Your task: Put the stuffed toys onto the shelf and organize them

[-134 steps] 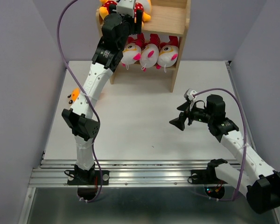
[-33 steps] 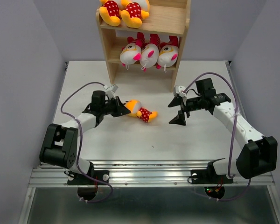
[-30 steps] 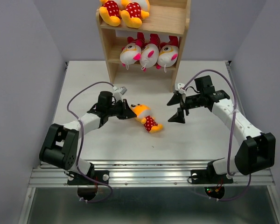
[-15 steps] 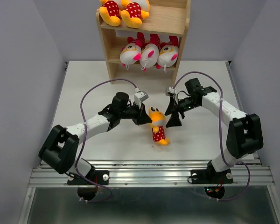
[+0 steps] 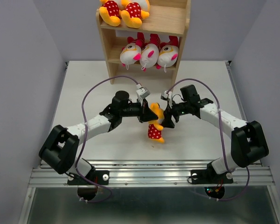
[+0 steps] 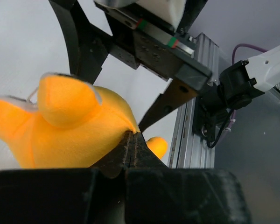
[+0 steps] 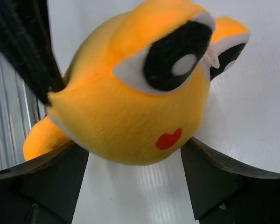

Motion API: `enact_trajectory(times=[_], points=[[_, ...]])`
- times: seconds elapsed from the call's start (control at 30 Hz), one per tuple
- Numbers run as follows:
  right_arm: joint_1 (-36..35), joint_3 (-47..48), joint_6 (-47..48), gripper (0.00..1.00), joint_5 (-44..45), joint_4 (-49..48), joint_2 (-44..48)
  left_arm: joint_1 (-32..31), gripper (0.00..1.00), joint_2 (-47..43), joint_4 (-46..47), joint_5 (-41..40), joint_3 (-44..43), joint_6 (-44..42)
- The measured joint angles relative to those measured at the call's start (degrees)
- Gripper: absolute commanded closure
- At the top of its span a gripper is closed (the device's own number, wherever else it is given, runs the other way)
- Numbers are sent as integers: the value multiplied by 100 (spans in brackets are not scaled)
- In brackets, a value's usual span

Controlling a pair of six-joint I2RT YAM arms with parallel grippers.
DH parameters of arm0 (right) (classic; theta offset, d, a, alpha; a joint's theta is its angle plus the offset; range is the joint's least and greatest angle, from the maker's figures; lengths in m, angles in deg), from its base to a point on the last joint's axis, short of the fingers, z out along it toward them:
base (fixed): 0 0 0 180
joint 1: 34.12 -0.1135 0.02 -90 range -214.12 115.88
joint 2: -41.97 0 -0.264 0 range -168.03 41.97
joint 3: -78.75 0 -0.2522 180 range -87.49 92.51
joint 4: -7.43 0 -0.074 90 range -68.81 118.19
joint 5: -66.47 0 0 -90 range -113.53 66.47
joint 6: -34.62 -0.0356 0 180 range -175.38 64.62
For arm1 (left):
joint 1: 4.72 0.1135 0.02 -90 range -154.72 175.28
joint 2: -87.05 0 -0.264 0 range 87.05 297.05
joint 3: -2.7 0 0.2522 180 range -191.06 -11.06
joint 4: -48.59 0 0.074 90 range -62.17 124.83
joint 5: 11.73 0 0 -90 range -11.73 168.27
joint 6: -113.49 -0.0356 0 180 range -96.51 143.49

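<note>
Both grippers are sitting closer together than half a second ago. The right gripper [image 5: 166, 117] is now drawn up against the head of the yellow-orange plush doll [image 5: 155, 132], where it was standing a little off to the doll's right before. Compared with a second ago, the doll is held up farther right over the white table [image 5: 84, 93], and its feet are now pointing toward the arm bases instead of on a diagonal.

The left gripper [image 5: 148, 112] is pinching the doll: in the left wrist view its two fingers are pressed together on a fold of yellow fabric at the back of the head. The right gripper is spread wide, and in the right wrist view its fingers are straddling the head from below, one on each side, with the doll's black-and-white eyes and small red heart-shaped mouth [image 7: 168, 138] facing the camera. The doll's red white-dotted shirt is trailing below the head in the top view; whether its feet are touching the table cannot be told.

Farther back, the light wooden shelf [image 5: 175, 21] is holding two yellow-orange dolls [image 5: 123, 10] side by side on the upper tier shown and three white-headed dolls [image 5: 149, 53] in a row on the tier below.
</note>
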Motion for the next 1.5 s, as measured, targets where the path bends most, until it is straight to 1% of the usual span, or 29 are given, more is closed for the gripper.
enact_trajectory(times=[0.07,0.1,0.17,0.2,0.23,0.27,0.5,0.6,0.63,0.7,0.73,0.77,0.8,0.83,0.87,0.9,0.97,1.0,1.03,1.27,1.33,1.37,1.4,1.5], points=[[-9,-37,-271,28,184,-267,0,2,100,11,162,46,0,114],[-9,-37,-345,45,247,-367,0,-9,100,15,225,66,0,155],[-9,-35,-439,66,260,-522,0,-24,100,28,356,83,2,245],[-7,-31,-431,86,214,-551,0,-28,100,33,417,94,2,282],[-7,-20,-407,94,125,-553,0,-31,100,50,483,114,2,337],[-7,-9,-376,99,17,-546,0,-33,100,61,533,120,2,367],[-4,7,-127,99,-391,-437,236,-44,99,92,785,55,20,581],[-4,7,-90,99,-387,-398,468,-59,92,48,824,-179,68,614],[-4,7,-96,99,-376,-389,538,-61,93,9,822,-264,101,627],[-4,7,-127,99,-365,-382,662,-61,100,-103,793,-463,146,647],[-4,7,-138,94,-358,-385,743,-61,100,-151,791,-527,160,645],[-4,4,-151,78,-356,-385,796,-61,100,-227,780,-592,170,638],[-7,4,-142,35,-352,-387,826,-61,100,-293,769,-656,175,645],[-7,-4,-111,24,-323,-378,872,-61,100,-352,769,-669,175,643],[-7,-20,-50,20,-291,-365,903,-61,100,-374,769,-671,175,640],[-7,-46,59,8,-238,-363,938,-61,100,-391,769,-662,175,640],[-9,-85,302,5,-116,-339,1025,-61,100,-391,750,-573,175,645],[-7,-111,492,1,-59,-341,1086,-61,100,-387,708,-494,173,647],[-7,-142,761,1,15,-319,1191,-61,100,-385,680,-450,175,647],[-9,-157,2306,0,310,-267,1545,-63,100,-321,372,-107,173,579],[-9,-168,2793,0,282,-258,1561,-63,100,-286,317,-13,164,562],[-9,-177,3241,0,212,-205,1561,-63,100,-267,293,28,153,553],[-9,-177,3421,0,162,-162,1561,-63,100,-238,269,79,144,538],[-9,-107,4221,0,-72,254,1458,-63,100,-197,170,205,87,487]])
